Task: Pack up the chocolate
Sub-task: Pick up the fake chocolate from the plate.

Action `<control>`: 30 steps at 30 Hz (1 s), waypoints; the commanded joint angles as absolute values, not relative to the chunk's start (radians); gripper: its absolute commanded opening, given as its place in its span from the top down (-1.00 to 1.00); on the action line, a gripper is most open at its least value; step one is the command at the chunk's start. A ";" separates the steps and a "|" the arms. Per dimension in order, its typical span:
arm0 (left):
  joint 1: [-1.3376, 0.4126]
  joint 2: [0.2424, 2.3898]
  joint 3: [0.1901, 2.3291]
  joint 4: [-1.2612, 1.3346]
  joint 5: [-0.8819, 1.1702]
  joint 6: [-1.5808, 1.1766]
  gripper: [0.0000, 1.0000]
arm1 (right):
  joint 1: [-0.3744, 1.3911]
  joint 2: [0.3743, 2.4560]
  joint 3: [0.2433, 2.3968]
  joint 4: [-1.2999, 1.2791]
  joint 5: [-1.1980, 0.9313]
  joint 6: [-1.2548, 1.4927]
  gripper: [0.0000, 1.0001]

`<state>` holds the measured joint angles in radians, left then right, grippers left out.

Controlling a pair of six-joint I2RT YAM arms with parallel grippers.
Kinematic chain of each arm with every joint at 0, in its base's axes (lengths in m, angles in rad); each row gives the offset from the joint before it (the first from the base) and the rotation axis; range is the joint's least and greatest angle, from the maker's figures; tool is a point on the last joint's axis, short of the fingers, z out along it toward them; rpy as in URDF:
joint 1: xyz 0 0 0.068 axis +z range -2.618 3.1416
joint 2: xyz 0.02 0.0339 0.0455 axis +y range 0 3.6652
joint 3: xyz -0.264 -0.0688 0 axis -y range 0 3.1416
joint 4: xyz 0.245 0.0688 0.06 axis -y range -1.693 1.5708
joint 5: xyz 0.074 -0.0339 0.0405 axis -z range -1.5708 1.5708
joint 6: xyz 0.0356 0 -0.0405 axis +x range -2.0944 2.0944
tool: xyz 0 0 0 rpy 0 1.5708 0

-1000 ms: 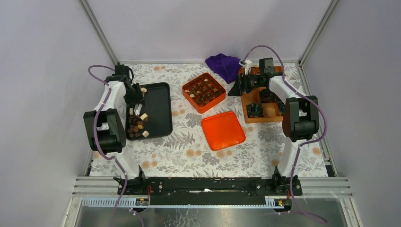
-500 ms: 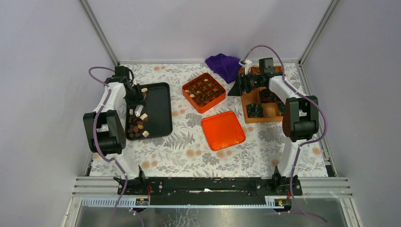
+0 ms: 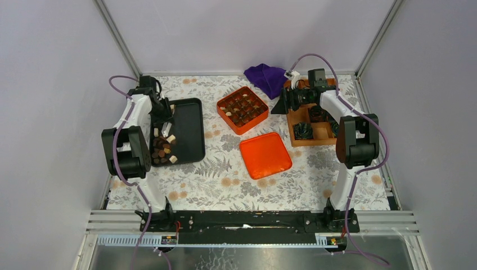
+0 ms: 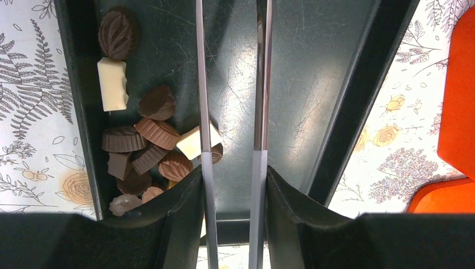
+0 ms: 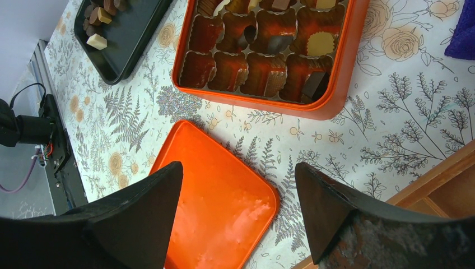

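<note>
Chocolate pieces (image 4: pixel 148 143), dark, light brown and cream, lie heaped at the left end of the black tray (image 4: pixel 291 84); from above the heap of chocolate (image 3: pixel 162 151) is at the tray's (image 3: pixel 190 126) near left. My left gripper (image 4: pixel 232 168) is shut on metal tweezers (image 4: pixel 203 101). Their two blades stand apart over the tray floor with nothing between them, the left blade beside a cream piece. The orange box (image 3: pixel 242 109) holds several pieces in its cells. My right gripper (image 5: pixel 238 166) hangs open and empty between the orange box and the wooden tray.
The orange lid (image 3: pixel 265 154) lies flat in front of the box. A wooden tray (image 3: pixel 315 134) with dark crinkled cups sits under the right arm. A purple cloth (image 3: pixel 267 77) lies at the back. Metal frame rails border the table.
My left arm has shifted slightly toward the far end of the black tray. The right arm has not moved.
</note>
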<state>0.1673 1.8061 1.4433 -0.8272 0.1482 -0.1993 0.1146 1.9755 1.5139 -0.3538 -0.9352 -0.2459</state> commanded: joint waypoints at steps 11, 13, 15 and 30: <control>0.125 1.793 1.490 -0.859 0.134 -0.176 0.19 | 0.109 1.950 1.526 -0.342 -0.962 -0.244 -0.61; 0.118 1.785 1.482 -0.862 0.131 -0.183 0.19 | 0.109 1.952 1.526 -0.343 -0.963 -0.245 -0.61; 0.110 1.778 1.475 -0.862 0.127 -0.187 0.15 | 0.109 1.952 1.526 -0.341 -0.963 -0.244 -0.61; 0.080 1.851 1.560 -0.891 0.084 -0.179 0.08 | 0.109 1.944 1.524 -0.340 -0.965 -0.245 -0.61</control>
<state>0.0883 1.8248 1.5074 -0.8833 0.1093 -0.1890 0.1146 1.9755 1.5139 -0.3538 -0.9360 -0.2459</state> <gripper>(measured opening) 0.462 0.807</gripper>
